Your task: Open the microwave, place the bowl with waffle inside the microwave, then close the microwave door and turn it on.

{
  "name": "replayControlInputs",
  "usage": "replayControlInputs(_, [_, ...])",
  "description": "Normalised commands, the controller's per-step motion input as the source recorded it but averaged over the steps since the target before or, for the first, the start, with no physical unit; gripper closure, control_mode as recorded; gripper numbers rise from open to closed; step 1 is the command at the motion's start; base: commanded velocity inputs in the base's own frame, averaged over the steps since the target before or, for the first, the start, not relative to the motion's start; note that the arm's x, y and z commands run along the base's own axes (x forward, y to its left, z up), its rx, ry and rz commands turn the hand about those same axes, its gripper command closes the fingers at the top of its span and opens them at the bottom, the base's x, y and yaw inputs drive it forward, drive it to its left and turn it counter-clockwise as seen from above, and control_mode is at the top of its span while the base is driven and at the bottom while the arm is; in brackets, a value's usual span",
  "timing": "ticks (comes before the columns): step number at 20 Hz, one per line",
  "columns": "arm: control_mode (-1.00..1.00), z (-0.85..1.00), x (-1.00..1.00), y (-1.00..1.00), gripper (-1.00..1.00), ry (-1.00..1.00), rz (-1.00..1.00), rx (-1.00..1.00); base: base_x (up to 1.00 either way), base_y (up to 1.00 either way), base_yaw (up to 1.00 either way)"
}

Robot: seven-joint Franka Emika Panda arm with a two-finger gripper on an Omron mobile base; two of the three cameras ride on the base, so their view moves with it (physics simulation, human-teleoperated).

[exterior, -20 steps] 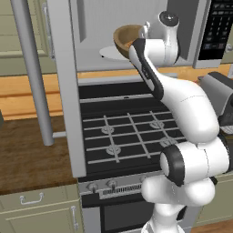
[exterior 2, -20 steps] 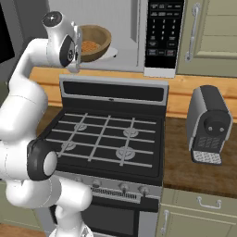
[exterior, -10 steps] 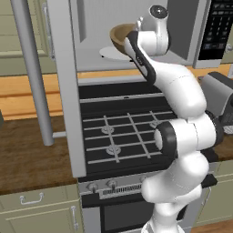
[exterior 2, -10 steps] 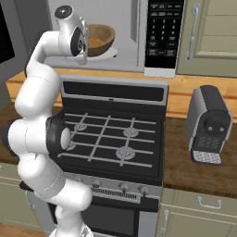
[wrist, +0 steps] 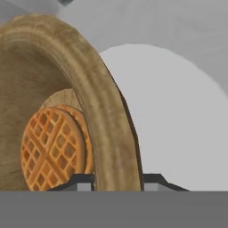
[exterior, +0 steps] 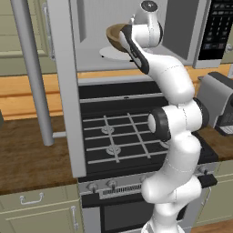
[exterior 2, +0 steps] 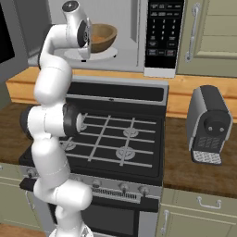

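**Bowl held over the turntable, rim pinched in the gripper**

Bowl (exterior 2: 102,37), tan and wooden, up inside the open microwave (exterior 2: 125,60), hanging just above the white turntable (exterior 2: 104,54). Tipped a little in the left base view (exterior: 116,37), its dark underside turned outward. Whether touching the turntable or just clear of it: impossible to tell from either base view.

Gripper (wrist: 116,180) clamped across the bowl's rim. One fingertip (wrist: 80,181) inside the bowl, the other outside the wall, the thick wooden rim running straight up between them. Jaws part closed, only as wide as the rim, both tips pressed against the wood. Nothing else touched by the tool.

Waffle (wrist: 52,149) lay in the bottom of the bowl, orange-brown, grid pattern plain, close beside the inner fingertip but apart from it. Behind the rim, the pale disc of the turntable and the light grey interior wall.

Microwave door (exterior: 63,86) swung wide open, standing edge-on at the left of the left base view, its long silver bar handle (exterior: 31,68) out in front. Dark keypad panel (exterior 2: 164,34) to the right of the cavity in the right base view.

Below, the black gas stove (exterior 2: 115,139) with its grates, directly under the microwave. Grey coffee machine (exterior 2: 209,125) on the wooden counter to the stove's right, well apart from the bowl.
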Motion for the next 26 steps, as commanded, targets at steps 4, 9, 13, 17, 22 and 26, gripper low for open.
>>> replayControlInputs(4, [-1.00,-0.37,0.58,0.04,1.00,0.05,0.00,0.00,0.00,0.00,0.00])
replayControlInputs(9, [-1.00,-0.70,0.20,0.00,1.00,-0.03,0.00,0.00,0.00,0.00,0.00])
replayControlInputs(13, [-1.00,-0.74,0.00,0.01,1.00,-0.11,0.00,0.02,0.00,0.00,0.00])
replayControlInputs(17, [-1.00,-0.52,0.00,0.01,-1.00,-0.01,0.00,0.08,0.00,0.00,0.00])
replayControlInputs(22, [-1.00,-0.20,0.00,0.00,-1.00,-0.04,0.00,0.05,0.00,0.00,0.00])
replayControlInputs(26, [-1.00,0.00,0.00,0.00,-1.00,-0.01,0.00,0.00,0.00,0.00,0.00])
